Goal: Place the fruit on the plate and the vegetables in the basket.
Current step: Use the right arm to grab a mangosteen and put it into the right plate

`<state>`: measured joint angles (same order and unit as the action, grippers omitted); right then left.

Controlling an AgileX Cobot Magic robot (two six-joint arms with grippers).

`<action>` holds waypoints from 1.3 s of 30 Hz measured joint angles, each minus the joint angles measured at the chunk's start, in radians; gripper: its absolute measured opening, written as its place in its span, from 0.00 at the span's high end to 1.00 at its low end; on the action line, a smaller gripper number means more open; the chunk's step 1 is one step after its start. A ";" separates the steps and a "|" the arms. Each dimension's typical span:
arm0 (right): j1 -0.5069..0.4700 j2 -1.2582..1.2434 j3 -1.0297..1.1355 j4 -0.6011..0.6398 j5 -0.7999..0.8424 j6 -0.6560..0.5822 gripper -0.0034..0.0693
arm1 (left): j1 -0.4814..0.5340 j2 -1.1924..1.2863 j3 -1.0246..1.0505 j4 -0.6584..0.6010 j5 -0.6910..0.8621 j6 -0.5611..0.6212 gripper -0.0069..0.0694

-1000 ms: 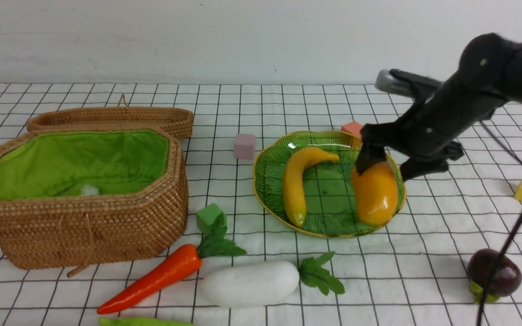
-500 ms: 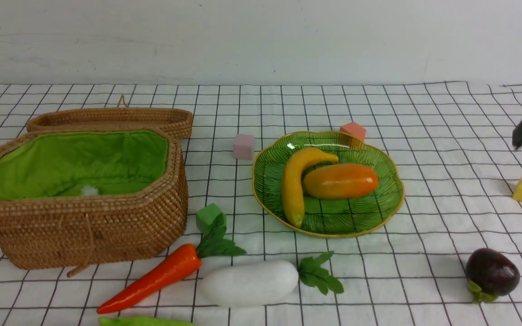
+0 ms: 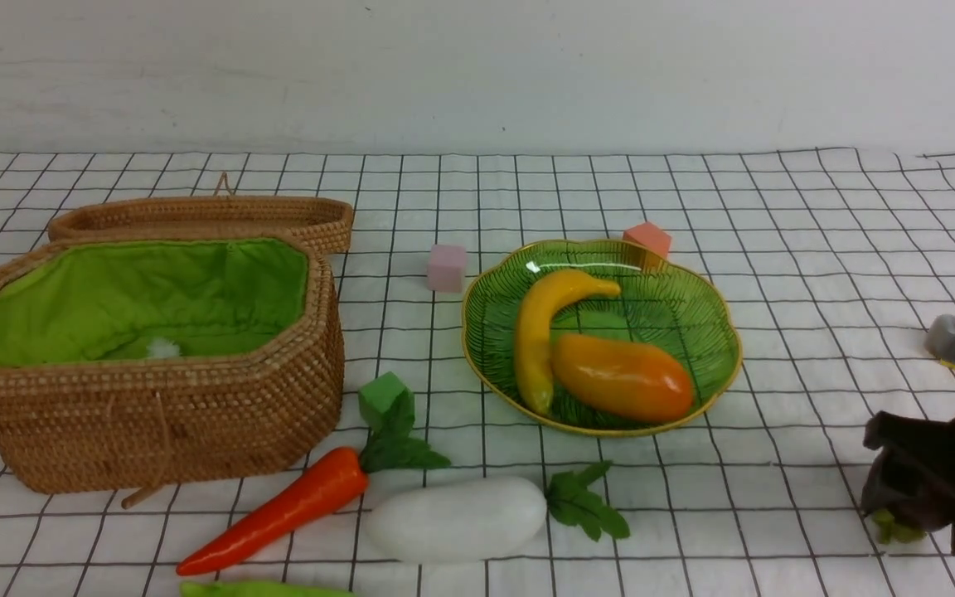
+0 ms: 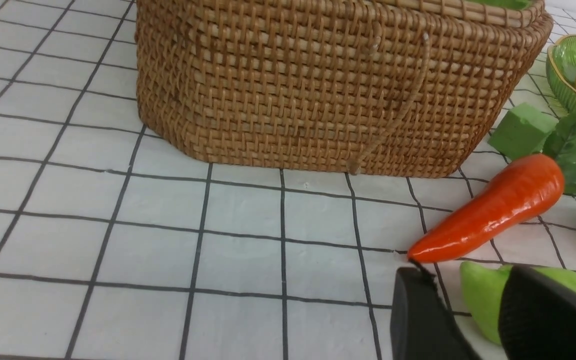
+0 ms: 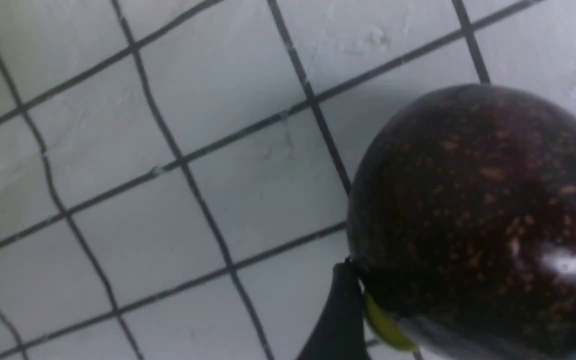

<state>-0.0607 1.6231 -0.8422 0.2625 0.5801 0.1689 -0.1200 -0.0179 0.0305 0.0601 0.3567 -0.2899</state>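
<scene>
The banana and the mango lie in the green plate. The dark purple fruit sits on the cloth at the front right, its green leaves showing. My right gripper stands open around it, and one finger is against its side. The carrot, the radish and the green pod lie in front of the open basket. My left gripper is open, with the pod on the cloth beyond its fingertips.
The basket lid leans behind the basket. A green cube sits by the carrot's leaves, a pink cube left of the plate and an orange cube behind it. The white wall runs along the back.
My right gripper let go of the mango, swung away to the right and came down around the purple fruit. The mango rolled flat in the plate beside the banana.
</scene>
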 joint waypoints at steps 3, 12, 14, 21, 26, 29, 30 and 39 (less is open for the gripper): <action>0.000 0.026 -0.005 0.006 -0.010 0.000 0.14 | 0.000 0.000 0.000 0.000 0.000 0.000 0.60; 0.000 0.027 -0.058 0.001 -0.019 -0.014 0.14 | 0.000 0.000 0.000 0.000 0.000 0.000 0.60; 0.000 0.027 -0.059 -0.004 -0.036 -0.026 0.14 | 0.000 0.000 0.000 0.000 0.000 0.000 0.60; 0.000 0.027 -0.059 -0.024 -0.117 -0.029 0.14 | 0.000 0.000 0.000 0.000 0.000 0.000 0.60; 0.000 0.027 -0.059 -0.031 -0.191 -0.030 0.14 | 0.000 0.000 0.000 0.000 0.000 0.000 0.60; 0.000 0.027 -0.059 -0.031 -0.208 -0.030 0.15 | 0.000 0.000 0.000 0.000 0.000 0.000 0.60; 0.000 0.027 -0.059 -0.031 -0.208 -0.030 0.17 | 0.000 0.000 0.000 0.000 0.000 0.000 0.60; 0.000 0.027 -0.062 -0.034 -0.201 -0.033 0.26 | 0.000 0.000 0.000 0.000 0.000 0.000 0.60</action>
<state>-0.0607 1.6503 -0.9039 0.2286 0.3787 0.1362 -0.1200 -0.0179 0.0305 0.0601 0.3567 -0.2899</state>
